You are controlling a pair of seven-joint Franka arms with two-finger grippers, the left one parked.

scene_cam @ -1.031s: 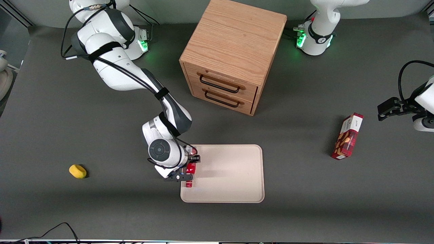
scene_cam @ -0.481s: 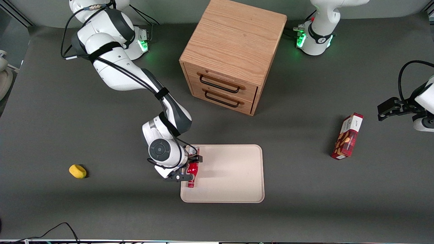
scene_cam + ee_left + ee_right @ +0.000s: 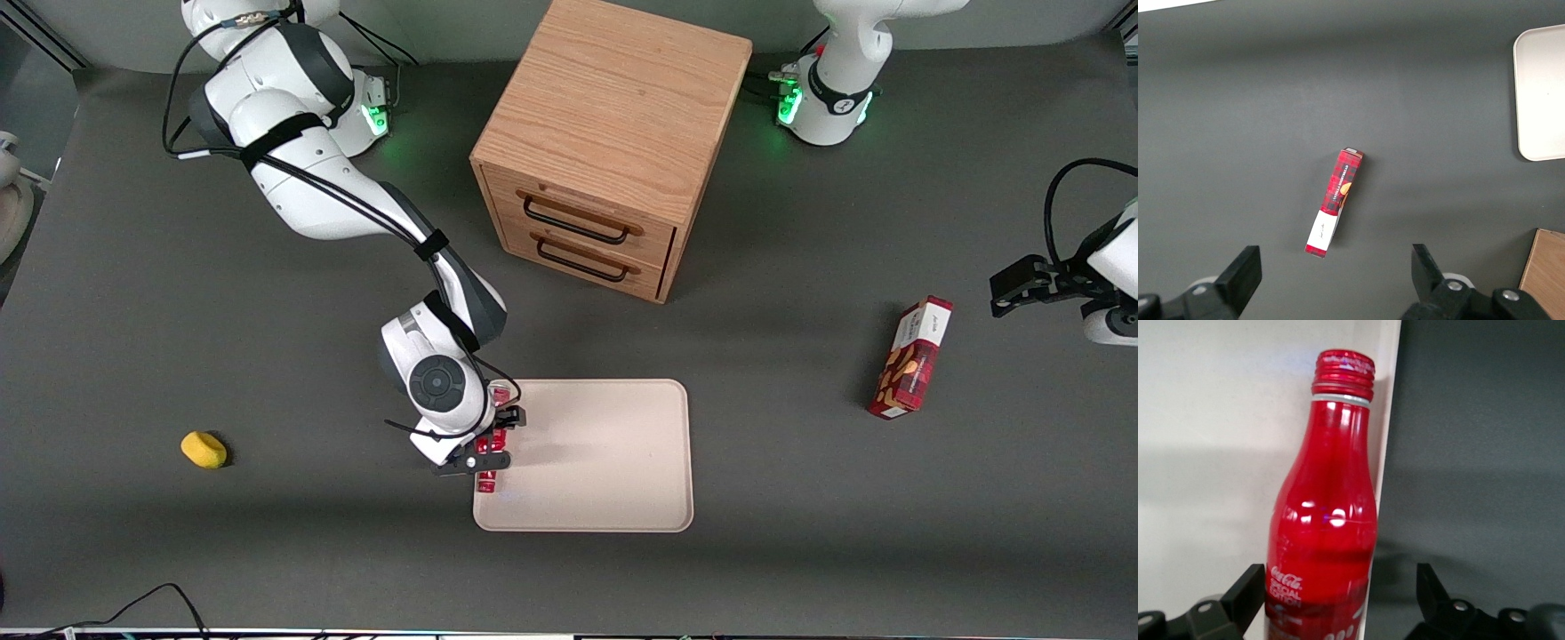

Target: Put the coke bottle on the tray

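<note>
The coke bottle (image 3: 486,480) (image 3: 1331,487) lies on its side on the beige tray (image 3: 605,453) (image 3: 1218,420), along the rim at the working arm's end, red cap nearer the front camera. My gripper (image 3: 496,437) (image 3: 1340,587) hangs over the bottle's lower body with its jaws open. One finger (image 3: 1248,590) is close beside the bottle and the other finger (image 3: 1431,590) stands well apart from it, over the dark table. The bottle's base end shows beyond the gripper.
A wooden two-drawer cabinet (image 3: 613,133) stands farther from the camera than the tray. A red snack box (image 3: 911,358) (image 3: 1336,200) lies toward the parked arm's end. A yellow object (image 3: 204,449) sits toward the working arm's end. A corner of the tray (image 3: 1541,93) shows in the left wrist view.
The wrist has shifted slightly toward the parked arm's end. The bottle now lies closer to the tray's rim and straighter than half a second ago.
</note>
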